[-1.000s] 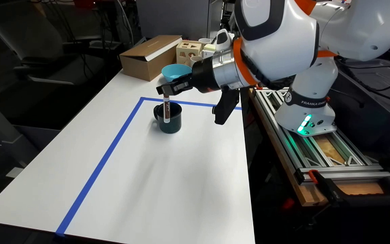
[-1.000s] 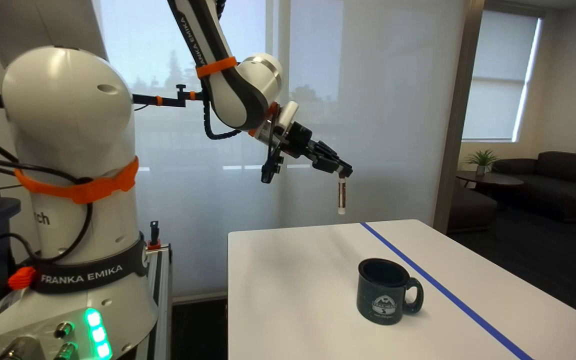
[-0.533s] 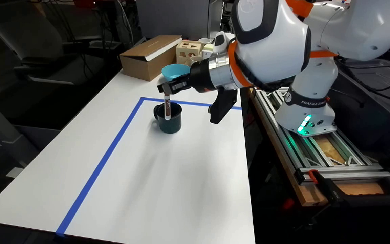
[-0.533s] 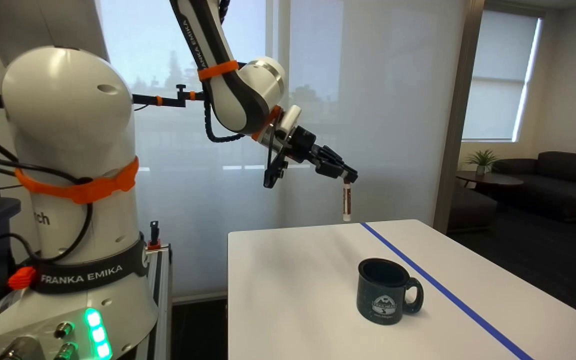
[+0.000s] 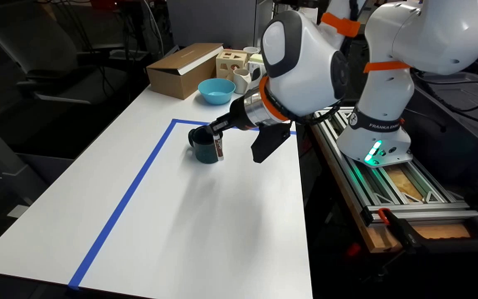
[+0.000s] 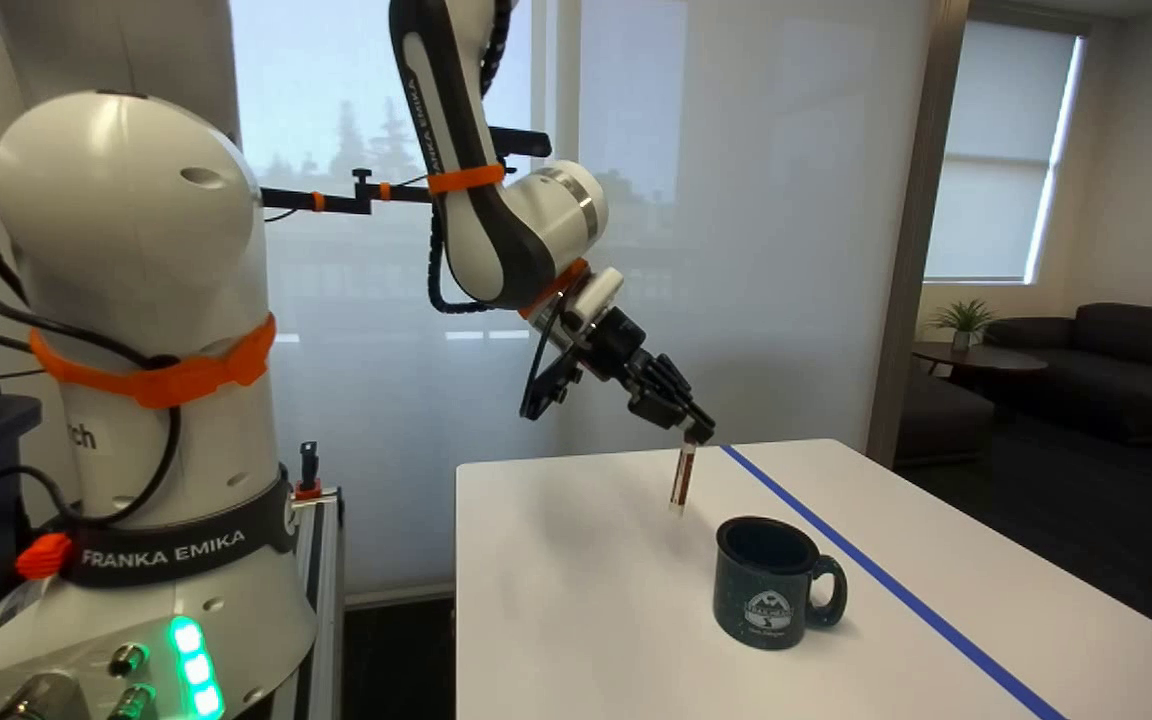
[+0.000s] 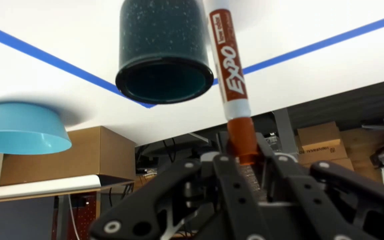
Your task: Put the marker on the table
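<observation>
The table (image 5: 243, 241) gives me a landing strip between its long edge nearest my base (image 5: 374, 137) and the dark mug (image 6: 764, 590), so I'd set down well inside that edge and away from the mug. My gripper (image 7: 243, 143) pinches the marker (image 7: 228, 60) by its cap end, hanging it slightly tilted over the table near the mug, though how high its lower end is I can't quite judge. I should lower slowly, lean it nearly flat, and loosen only once its barrel rests, lest it roll.
</observation>
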